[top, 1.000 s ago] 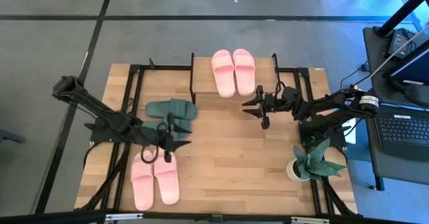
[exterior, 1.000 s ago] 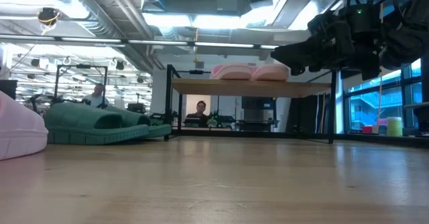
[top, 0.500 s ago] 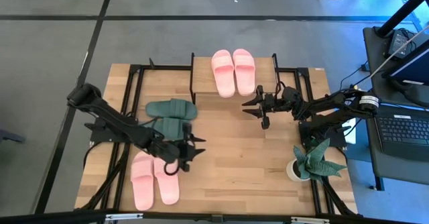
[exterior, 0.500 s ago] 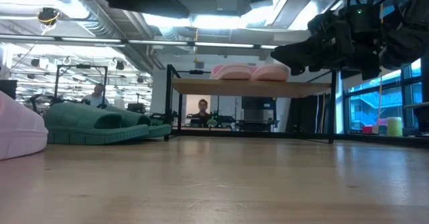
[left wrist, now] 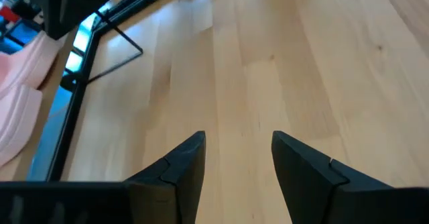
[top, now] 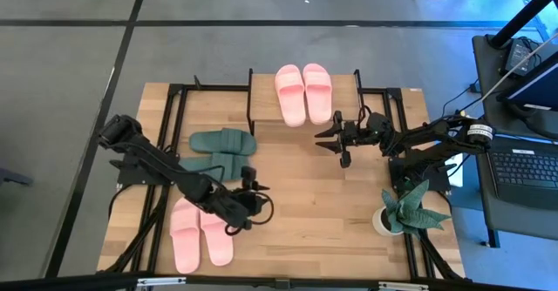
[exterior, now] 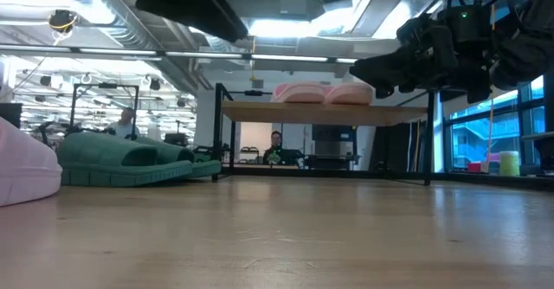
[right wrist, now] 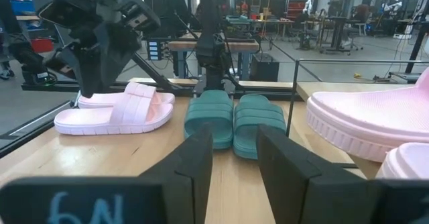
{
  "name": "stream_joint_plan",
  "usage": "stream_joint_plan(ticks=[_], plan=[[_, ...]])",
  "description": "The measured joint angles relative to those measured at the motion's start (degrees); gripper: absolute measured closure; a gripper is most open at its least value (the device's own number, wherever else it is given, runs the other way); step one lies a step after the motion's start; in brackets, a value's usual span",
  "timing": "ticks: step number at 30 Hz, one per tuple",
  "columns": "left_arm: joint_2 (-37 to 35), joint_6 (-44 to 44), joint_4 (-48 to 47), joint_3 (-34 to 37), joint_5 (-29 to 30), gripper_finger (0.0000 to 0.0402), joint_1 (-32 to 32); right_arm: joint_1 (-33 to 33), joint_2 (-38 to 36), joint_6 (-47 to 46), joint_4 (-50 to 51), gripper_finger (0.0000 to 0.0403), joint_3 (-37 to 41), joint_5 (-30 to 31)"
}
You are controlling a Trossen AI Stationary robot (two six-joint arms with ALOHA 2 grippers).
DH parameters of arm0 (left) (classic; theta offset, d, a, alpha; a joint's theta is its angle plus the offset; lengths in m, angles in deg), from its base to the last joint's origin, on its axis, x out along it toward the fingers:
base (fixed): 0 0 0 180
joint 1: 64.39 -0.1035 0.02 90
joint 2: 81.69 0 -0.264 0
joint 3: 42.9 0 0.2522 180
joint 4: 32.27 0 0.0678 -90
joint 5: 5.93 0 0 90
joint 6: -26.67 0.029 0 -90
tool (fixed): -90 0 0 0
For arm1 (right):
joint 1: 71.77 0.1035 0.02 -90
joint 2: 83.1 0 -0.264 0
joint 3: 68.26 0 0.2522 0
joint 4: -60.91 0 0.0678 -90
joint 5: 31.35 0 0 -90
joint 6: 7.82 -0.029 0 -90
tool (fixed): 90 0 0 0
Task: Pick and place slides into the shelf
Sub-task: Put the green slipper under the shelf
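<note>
One light pink pair [top: 297, 91] lies on the top board of the shelf [top: 343, 98], also seen as the shelf [exterior: 325, 112] in the low view. The dark green pair [top: 222, 148] rests soles down on the table, left of centre. A second pink pair [top: 200, 233] lies near the near-left corner. My left gripper [top: 254, 192] hovers open over bare wood just right of that pair, fingers apart as the left gripper [left wrist: 238, 143] shows. My right gripper [top: 335, 139] hangs open beside the shelf's right front leg, facing the green pair [right wrist: 234, 120].
A potted plant [top: 405, 209] stands at the near-right corner, and a laptop [top: 523, 174] sits on a stand beyond the table's right edge. Black frame rails [top: 171, 117] run along the left side. Bare wood [top: 305, 195] lies between the two grippers.
My left gripper has swung from above the green and pink slides toward the table's right and a little toward the near edge, turning as it went, and stays open. The slides and the right arm have kept still.
</note>
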Motion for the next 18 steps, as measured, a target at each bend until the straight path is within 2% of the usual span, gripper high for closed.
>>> stream_joint_plan(ticks=[5, 9, 14, 18], plan=[[0.47, -5.53, -7.39, -1.96, -0.13, 0.0237, 0.31, 0.0, 0.0, 0.0, 0.02, 0.0286, 0.0, 0.02], [0.47, -12.73, -20.32, -2.93, -0.29, 0.0237, 0.55, 0.0, 0.0, -0.23, 0.5, 0.0286, 0.0, 0.0], [0.46, -28.66, -36.29, -3.15, -5.01, 0.0237, 0.36, 0.0, 0.0, -1.53, 0.68, 0.0286, 0.0, 0.0], [0.44, -38.77, -47.33, -3.15, -5.41, 0.0237, 0.5, 0.0, 0.0, -1.53, 0.66, 0.0286, 0.0, 0.0]])
